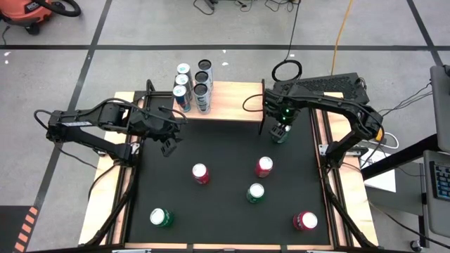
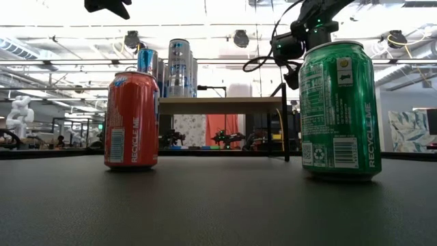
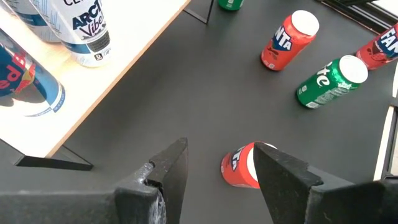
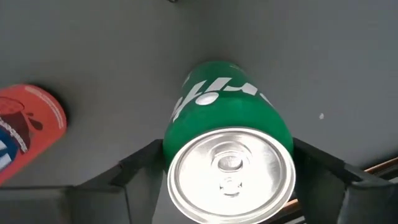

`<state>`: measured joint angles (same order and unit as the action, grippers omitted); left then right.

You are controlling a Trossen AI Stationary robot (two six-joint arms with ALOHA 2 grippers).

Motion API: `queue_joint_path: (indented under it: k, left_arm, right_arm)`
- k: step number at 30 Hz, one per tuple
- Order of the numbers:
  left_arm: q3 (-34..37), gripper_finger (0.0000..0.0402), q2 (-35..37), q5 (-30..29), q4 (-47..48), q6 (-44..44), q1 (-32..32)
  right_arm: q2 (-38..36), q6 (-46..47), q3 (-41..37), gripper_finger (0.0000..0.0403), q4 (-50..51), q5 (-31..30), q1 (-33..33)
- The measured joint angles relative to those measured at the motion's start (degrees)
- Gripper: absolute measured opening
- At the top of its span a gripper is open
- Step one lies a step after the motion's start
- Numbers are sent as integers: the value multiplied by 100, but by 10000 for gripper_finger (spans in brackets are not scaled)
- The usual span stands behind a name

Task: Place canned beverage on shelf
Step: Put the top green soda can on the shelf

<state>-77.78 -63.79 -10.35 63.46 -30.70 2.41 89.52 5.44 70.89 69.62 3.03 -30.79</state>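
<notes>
On the left, the left gripper (image 1: 169, 144) hung over the black tabletop (image 1: 225, 211) just in front of the shelf (image 1: 235, 95). Its fingers (image 3: 165, 171) stood partly apart with nothing between them, and a red can (image 3: 242, 165) stood on the table below. Six tall cans (image 1: 193, 86) were clustered upright at the left end of the shelf's light-wood board, leaving the middle and right bare.

Toward the centre, loose cans stood upright on the tabletop: a green one (image 1: 161, 217) near the front left, a red one (image 1: 200, 173), another red one (image 1: 264, 166), a green one (image 1: 255, 192) and a red one (image 1: 305, 221) at the front right.

On the right, the right gripper (image 1: 280, 132) was down around a green can (image 4: 227, 149) standing just in front of the shelf's right end. The fingers (image 4: 134, 165) flanked the can's upper wall on both sides; whether they were pressing or merely close could not be told.

The can looked sealed, so probably full and fairly heavy for its size. Its thin aluminium wall would dent under a hard squeeze, and its smooth painted surface could slip. The sound hold seemed to be across the round body just below the rim, square on, so it stayed upright for setting on the bare board.
</notes>
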Motion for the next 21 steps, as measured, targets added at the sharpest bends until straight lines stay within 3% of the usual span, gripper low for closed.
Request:
queue_joint_path:
  k: [13, 21]
  left_arm:
    - [0, 184, 0, -3, 1, 7, 1]
    - [0, 184, 0, -70, 2, 114, -1]
  right_arm:
    - [-98, -1010, 38, 269, 410, 19, 136]
    - [-103, -2468, 372, 272, 748, 0, 378]
